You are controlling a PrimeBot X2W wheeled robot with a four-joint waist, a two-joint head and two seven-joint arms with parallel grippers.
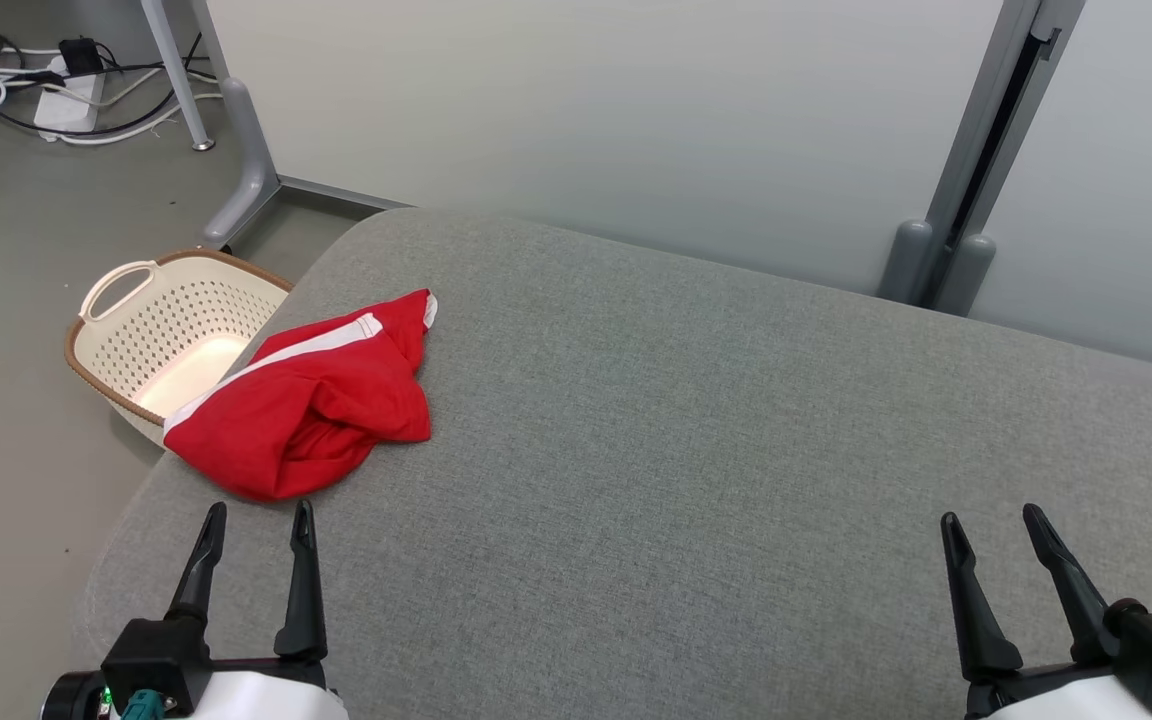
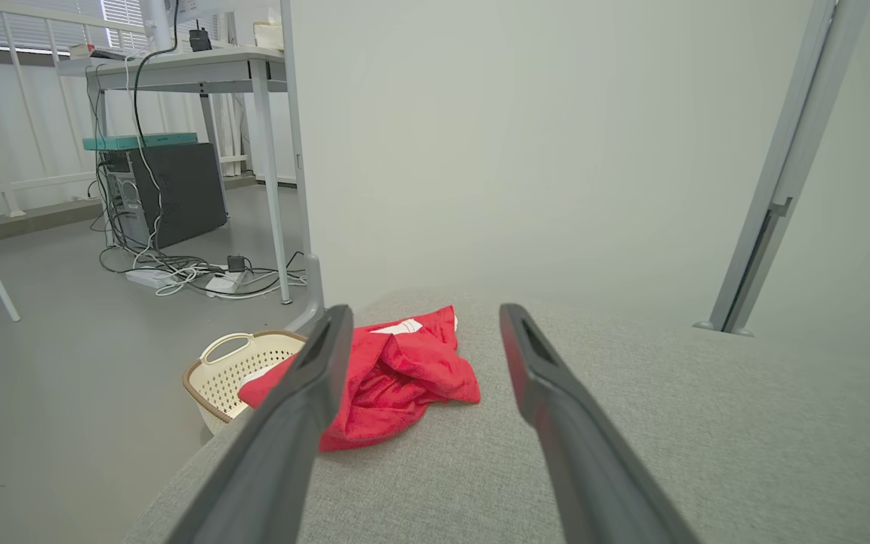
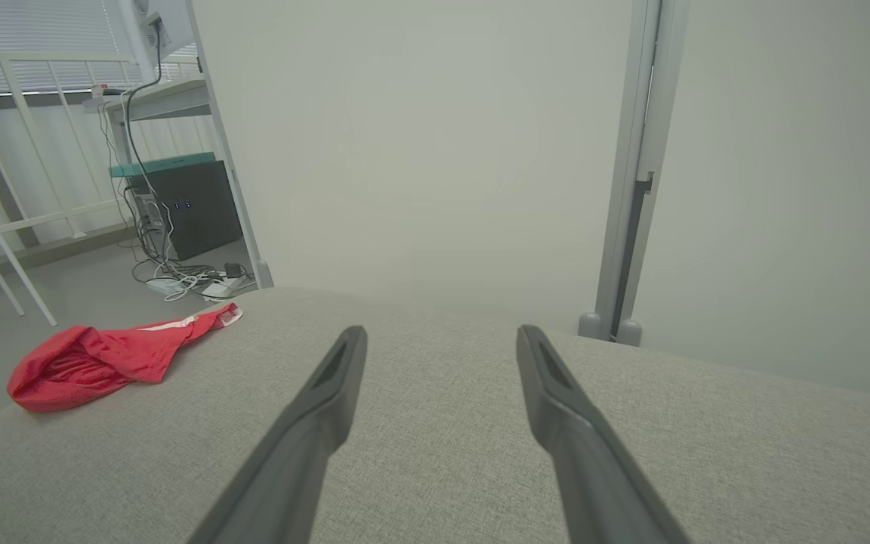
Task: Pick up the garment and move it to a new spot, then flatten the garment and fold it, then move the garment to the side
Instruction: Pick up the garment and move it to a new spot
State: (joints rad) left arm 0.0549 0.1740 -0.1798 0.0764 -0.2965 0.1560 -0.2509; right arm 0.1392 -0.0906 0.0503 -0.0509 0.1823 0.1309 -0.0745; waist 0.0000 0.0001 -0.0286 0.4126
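Lying beside basket (image 1: 151,330), red garment (image 1: 311,400); left end effector (image 1: 259,507), right end effector (image 1: 992,513) spread

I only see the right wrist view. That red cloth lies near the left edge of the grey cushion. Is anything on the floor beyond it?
Observer: Yes. A cream perforated basket stands on the floor right by that edge, beside the red garment.
Operator: And where is the other hand?
Observer: The left hand is open just short of the garment, not touching it.
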